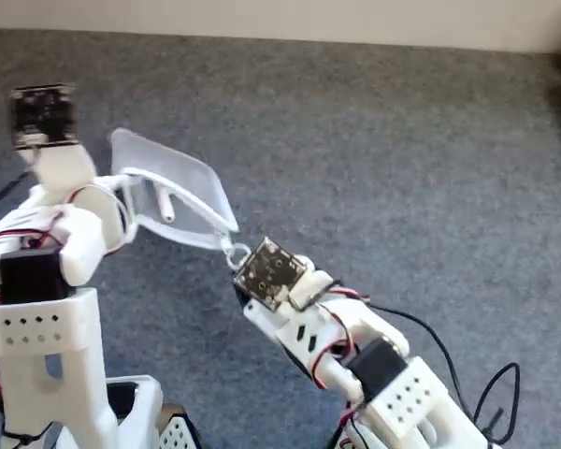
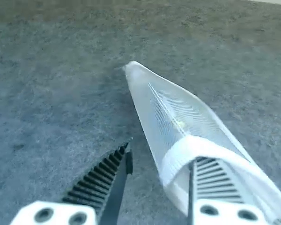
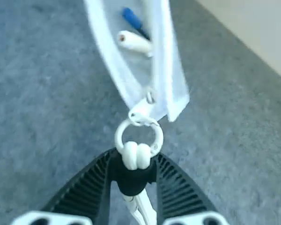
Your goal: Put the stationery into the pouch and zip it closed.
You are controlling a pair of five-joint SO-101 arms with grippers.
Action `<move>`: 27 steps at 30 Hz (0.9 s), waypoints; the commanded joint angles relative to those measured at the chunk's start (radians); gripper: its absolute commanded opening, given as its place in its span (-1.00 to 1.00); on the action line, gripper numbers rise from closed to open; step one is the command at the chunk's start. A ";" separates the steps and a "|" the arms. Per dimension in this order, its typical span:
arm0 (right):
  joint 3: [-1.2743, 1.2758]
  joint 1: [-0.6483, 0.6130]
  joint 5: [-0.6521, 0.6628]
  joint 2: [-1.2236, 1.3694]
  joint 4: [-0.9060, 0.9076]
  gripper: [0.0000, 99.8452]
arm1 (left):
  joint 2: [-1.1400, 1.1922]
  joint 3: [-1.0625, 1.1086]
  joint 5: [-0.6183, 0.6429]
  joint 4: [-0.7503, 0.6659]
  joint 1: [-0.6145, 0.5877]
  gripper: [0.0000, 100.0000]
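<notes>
Right claw (image 3: 135,161): two black ribbed wedge-shaped fingers on white plastic mounts, clenching tightly on the white round zip-pull ring (image 3: 118,137) and pinching its two bead-like lumps between the pads. The ring is hanging from a small white slider at the corner of the translucent frosted plastic pouch (image 1: 173,182), which is being carried clear of the grey, short-piled, carpet-textured worktop (image 1: 402,140), stretching between the two arms. Left claw (image 2: 161,159): moving, released, with its jaws spread wide. One ribbed finger (image 2: 210,180) is sitting under the pouch's thick white fabric band and showing through the plastic, while the other black saw-toothed finger (image 2: 103,176) is hanging apart from the pouch with bare carpet behind it. The pouch is flat and roughly rectangular with rounded corners, thin-walled and finely ribbed where the left wrist view is catching the light, tapering away to a narrow end. Contents showing through the wall: a white smooth cylindrical stick (image 3: 133,41) lying slantwise inside, and just beside it a blue rounded piece (image 3: 130,18) with a dark tip, too blurred to identify further. The arm housings are glossy white printed plastic, trailing red and black wires.
</notes>
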 commanded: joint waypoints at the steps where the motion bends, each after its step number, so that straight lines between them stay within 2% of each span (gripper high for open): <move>1: -0.005 -0.013 0.015 -0.104 0.101 -0.99 | -0.007 -0.058 -0.155 -0.028 0.209 -0.58; 5: 0.031 -0.019 0.126 -0.189 0.134 -0.99 | -0.005 -0.051 -0.341 -0.051 0.418 -0.58; 12: 0.154 -0.021 0.166 -0.412 0.180 -0.99 | -0.005 -0.062 -0.413 -0.149 0.608 -0.57; 16: 0.211 -0.079 0.167 -0.541 0.205 -0.99 | -0.005 -0.053 -0.451 -0.152 0.710 -0.58; 22: 0.239 -0.099 0.241 -0.562 0.211 -0.99 | -0.005 -0.051 -0.463 -0.149 0.806 -0.58; 27: 0.249 -0.099 0.242 -0.562 0.211 -0.99 | -0.015 -0.068 -0.463 -0.155 0.794 -0.58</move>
